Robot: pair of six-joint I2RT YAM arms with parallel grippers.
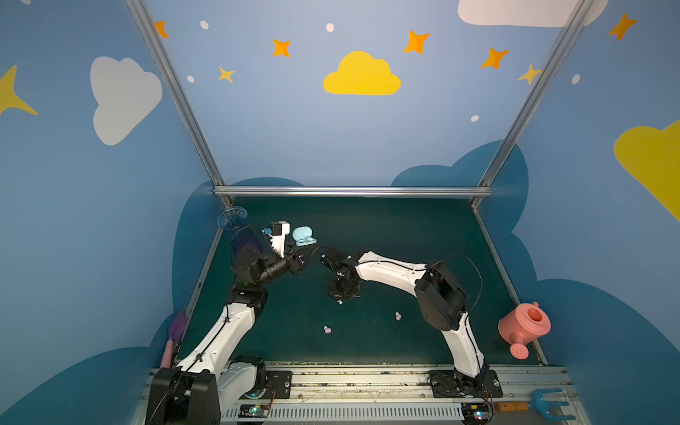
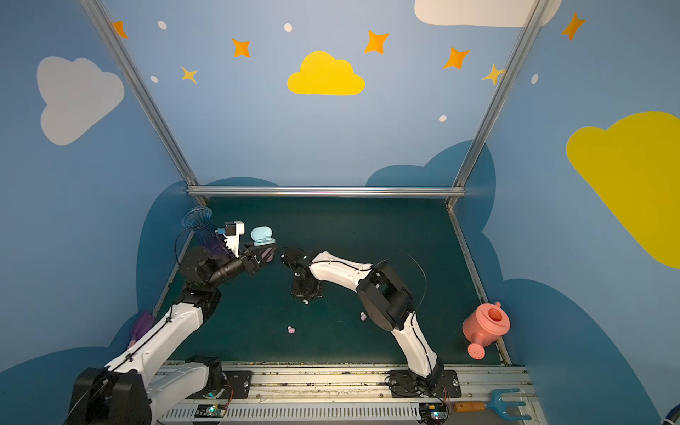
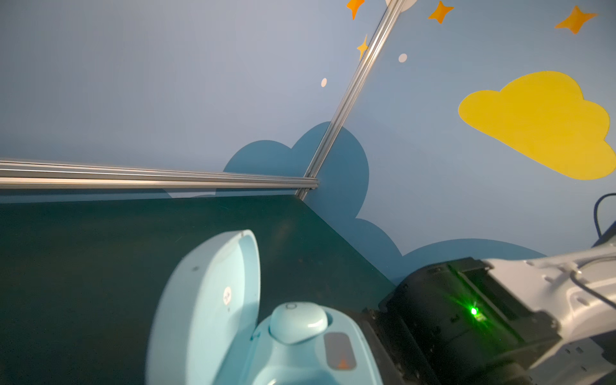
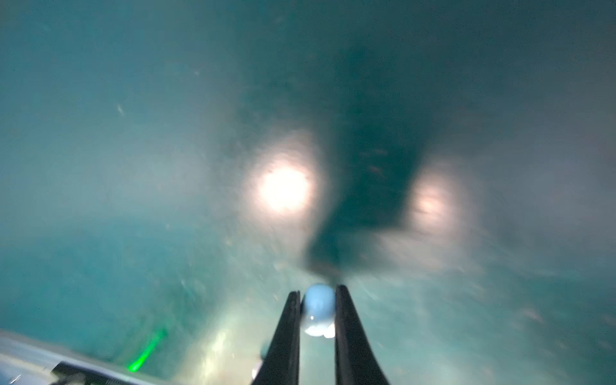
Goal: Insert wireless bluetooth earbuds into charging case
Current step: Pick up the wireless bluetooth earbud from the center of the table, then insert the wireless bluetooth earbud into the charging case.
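The far and right parts of the counter (image 1: 397,228) are left open. The far-left corner is crowded by the open blue case (image 1: 303,236), a glass vase (image 1: 232,218) and the left arm (image 1: 228,327); the middle is spanned by the right arm (image 1: 390,272). One pink earbud (image 1: 327,329) and another pink earbud (image 1: 397,316) are scattered nearer.

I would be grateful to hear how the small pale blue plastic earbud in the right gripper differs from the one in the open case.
The gripped pale blue earbud is pinched in the right gripper over the green mat; the seated pale blue earbud sits in a socket of the open pale blue charging case. The gripped one is apart from the case; the seated one shows only its domed top. Both are rounded, glossy, pale blue.
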